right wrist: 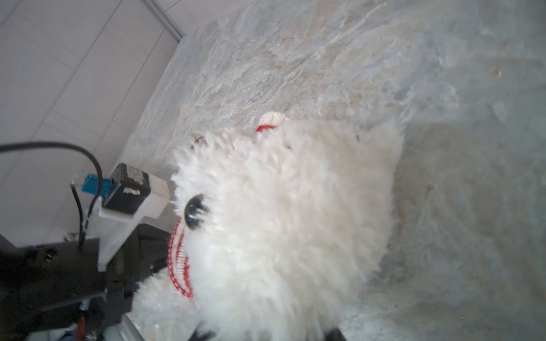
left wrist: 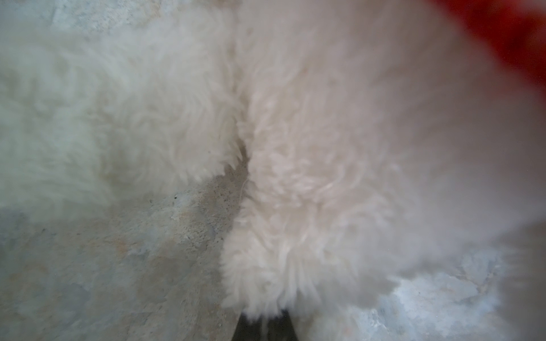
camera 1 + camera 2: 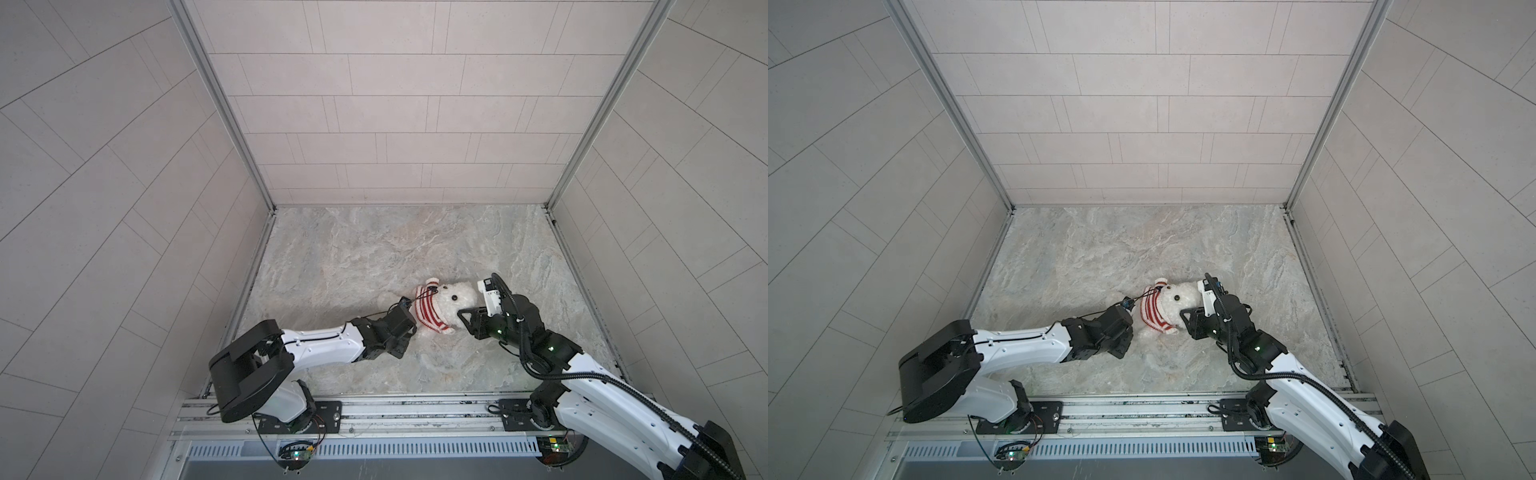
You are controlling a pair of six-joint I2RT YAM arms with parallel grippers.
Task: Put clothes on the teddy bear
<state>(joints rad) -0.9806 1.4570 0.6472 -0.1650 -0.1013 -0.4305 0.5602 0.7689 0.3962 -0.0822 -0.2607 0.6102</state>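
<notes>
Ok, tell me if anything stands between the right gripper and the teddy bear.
Nothing visible does. The right gripper touches the head of the teddy bear, with fur between its fingers. The striped sweater lies beyond, on the body.

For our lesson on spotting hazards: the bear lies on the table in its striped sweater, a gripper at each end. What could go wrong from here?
1. The right gripper is at the head of the teddy bear, and the left gripper is shut against fur at its lower end. Opposite pulls could strain seams or tear out fur.
2. A thin black cable from the left wrist crosses the sweater near its cuff and might snag the knit.
</notes>
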